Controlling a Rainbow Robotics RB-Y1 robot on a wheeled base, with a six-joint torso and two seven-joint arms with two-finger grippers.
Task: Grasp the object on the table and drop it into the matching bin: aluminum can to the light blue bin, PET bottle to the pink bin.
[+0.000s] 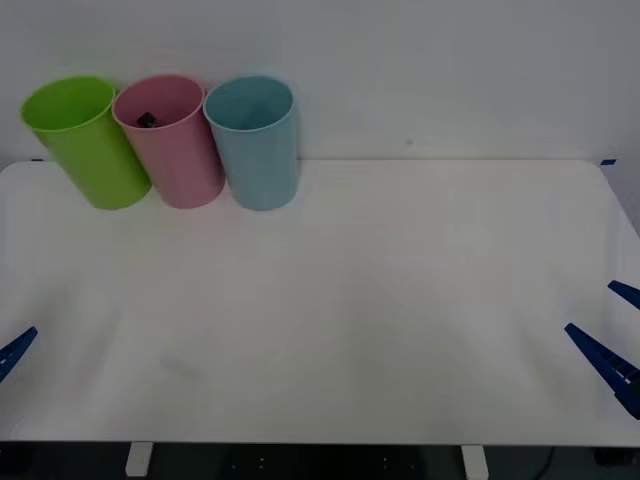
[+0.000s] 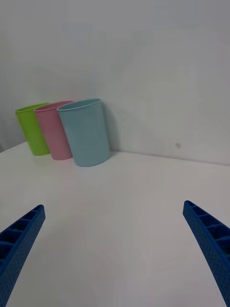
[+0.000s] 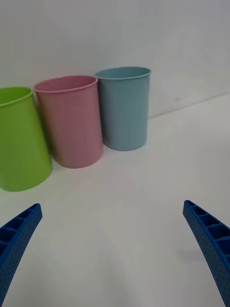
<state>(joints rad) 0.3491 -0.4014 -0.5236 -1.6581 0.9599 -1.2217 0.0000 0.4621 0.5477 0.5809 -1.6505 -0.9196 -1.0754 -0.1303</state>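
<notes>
We see a dark cap [image 1: 146, 120] inside the pink bin [image 1: 172, 150], probably the PET bottle's. The bin stands between the lime green bin [image 1: 85, 145] and light blue bin [image 1: 255, 140] at the white surface's [image 1: 350, 320] far edge. Our left gripper [image 3: 115, 249] and right gripper [image 2: 115, 249] sit at the near corners, fingers spread wide, holding nothing.

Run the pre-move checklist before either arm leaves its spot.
1. Bottle binned: a dark cap-like thing lies inside the pink bin: ok, though the body is hidden.
2. Table free of loose objects between the arms: ok.
3. Left gripper open, holding nothing, at the table's near left edge: ok.
4. Right gripper open, holding nothing, at the near right edge: ok.
5. Light blue bin and lime green bin upright beside the pink one: ok.
6. Light blue bin's contents: none seen from the front: ok.
</notes>
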